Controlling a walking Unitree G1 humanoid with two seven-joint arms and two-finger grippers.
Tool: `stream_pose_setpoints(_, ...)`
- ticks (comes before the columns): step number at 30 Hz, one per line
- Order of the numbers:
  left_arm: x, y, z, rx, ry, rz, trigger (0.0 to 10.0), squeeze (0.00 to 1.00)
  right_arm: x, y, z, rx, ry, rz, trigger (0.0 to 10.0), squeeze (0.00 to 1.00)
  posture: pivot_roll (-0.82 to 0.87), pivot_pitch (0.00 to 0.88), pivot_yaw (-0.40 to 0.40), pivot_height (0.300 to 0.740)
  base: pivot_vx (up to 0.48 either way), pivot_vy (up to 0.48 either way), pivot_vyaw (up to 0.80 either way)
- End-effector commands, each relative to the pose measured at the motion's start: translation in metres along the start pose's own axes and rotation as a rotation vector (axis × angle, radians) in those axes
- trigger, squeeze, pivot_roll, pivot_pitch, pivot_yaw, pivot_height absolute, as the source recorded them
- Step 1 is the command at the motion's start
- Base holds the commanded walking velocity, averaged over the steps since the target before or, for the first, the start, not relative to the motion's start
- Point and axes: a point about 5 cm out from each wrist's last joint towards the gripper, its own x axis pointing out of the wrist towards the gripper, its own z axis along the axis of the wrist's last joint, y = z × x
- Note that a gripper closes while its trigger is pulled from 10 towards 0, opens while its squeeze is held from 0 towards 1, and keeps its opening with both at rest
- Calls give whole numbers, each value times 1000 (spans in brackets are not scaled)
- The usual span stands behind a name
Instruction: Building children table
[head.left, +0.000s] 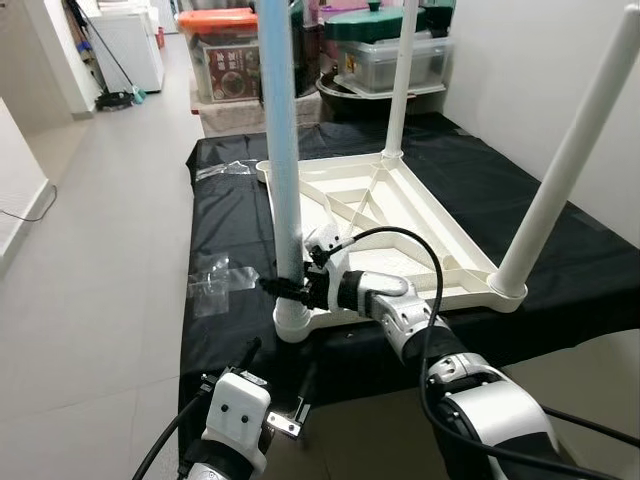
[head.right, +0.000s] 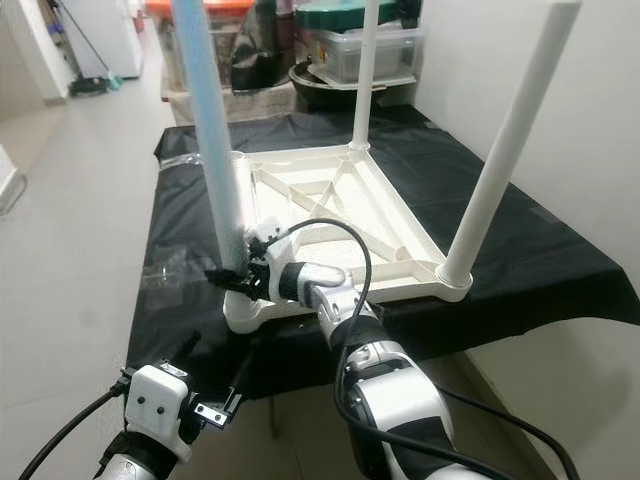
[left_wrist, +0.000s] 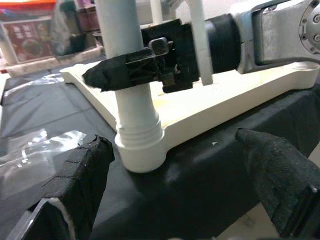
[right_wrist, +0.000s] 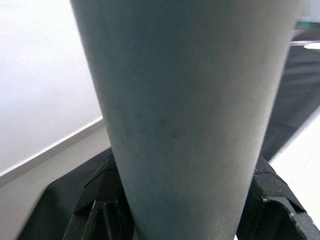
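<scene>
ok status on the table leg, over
Right gripper clamped on near-left table leg, seated in tabletop corner socket. Left gripper open, below table edge. Nothing blocking.

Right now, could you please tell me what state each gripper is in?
Right gripper: jaws shut on the near table leg, just above its socket.
Left gripper: jaws open, holding nothing, low at the table's near edge.

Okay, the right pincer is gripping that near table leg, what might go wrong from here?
1. The right pincer clamps the near leg low down, just above its corner socket; a sideways pull could tilt the tall leg or strain the thread.
2. That socket sits at the edge of the black-covered bench, so the upturned tabletop might slide off.
3. The left pincer hangs open below the edge, not bracing anything.
</scene>
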Motion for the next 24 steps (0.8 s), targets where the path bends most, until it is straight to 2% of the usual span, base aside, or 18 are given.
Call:
stream_pose_setpoints(1, -1, 1, -2, 2, 13, 2, 10000, 0, -11, -19, -11, 49, 12, -251, 0, 0, 60, 0, 2, 740, 0, 0, 0)
stream_pose_setpoints(4, -1, 1, -2, 2, 13, 1, 10000, 0, -13, -23, -12, 45, 9, -322, 0, 0, 60, 0, 2, 740, 0, 0, 0)
stream_pose_setpoints(6, -1, 1, -3, 5, 15, -3, 10000, 0, -28, -37, -22, 121, -8, -677, 0, 0, 64, 0, 1, 740, 0, 0, 0)
stream_pose_setpoints(7, -1, 2, -3, 6, 16, -3, 10000, 0, -33, -39, -26, 153, -13, -777, 0, 0, 66, 0, 0, 740, 0, 0, 0)
stream_pose_setpoints(8, -1, 2, -3, 6, 16, -3, 10000, 0, -33, -39, -26, 153, -13, -777, 0, 0, 66, 0, 0, 740, 0, 0, 0)
stream_pose_setpoints(9, -1, 2, -3, 8, 17, -6, 10000, 0, -40, -36, -36, 210, -4, -939, 0, 0, 66, 0, 0, 740, 0, 0, 0)
stream_pose_setpoints(10, -1, 2, -3, 8, 17, -6, 10000, 0, -40, -36, -36, 210, -4, -939, 0, 0, 66, 0, 0, 740, 0, 0, 0)
stream_pose_setpoints(13, -1, 2, -3, 8, 17, -7, 10000, 0, -42, -25, -41, 238, 0, -1068, 0, 0, 66, 0, 0, 740, 0, 0, 0)
stream_pose_setpoints(16, -1, 2, -3, 8, 17, -7, 10000, 0, -37, -18, -41, 253, -1, -1077, 0, 0, 66, 0, -1, 740, 0, 0, 0)
stream_pose_setpoints(17, 0, 1, -3, 8, 17, -7, 10000, 0, -34, -15, -40, 261, -1, -1061, 1725, 0, 66, 0, -1, 740, 0, 0, 0)
stream_pose_setpoints(18, 0, 1, -3, 7, 17, -7, 10000, 0, -27, -10, -39, 284, -10, -1005, 10000, 0, 66, 0, -1, 740, 0, 0, 0)
stream_pose_setpoints(21, 0, 1, -3, 6, 18, -6, 10000, 0, -21, -5, -33, 265, -30, -939, 10000, 0, 66, 0, -1, 740, 0, 0, 0)
stream_pose_setpoints(22, 0, 1, -3, 6, 18, -6, 10000, 0, -19, -4, -29, 260, -61, -906, 10000, 1000, 66, 0, -7, 740, 0, 0, 0)
stream_pose_setpoints(24, 0, 1, -3, 5, 19, -6, 10000, 0, -18, -4, -25, 245, -92, -880, 10000, 1000, 66, 0, -7, 740, 0, 0, 0)
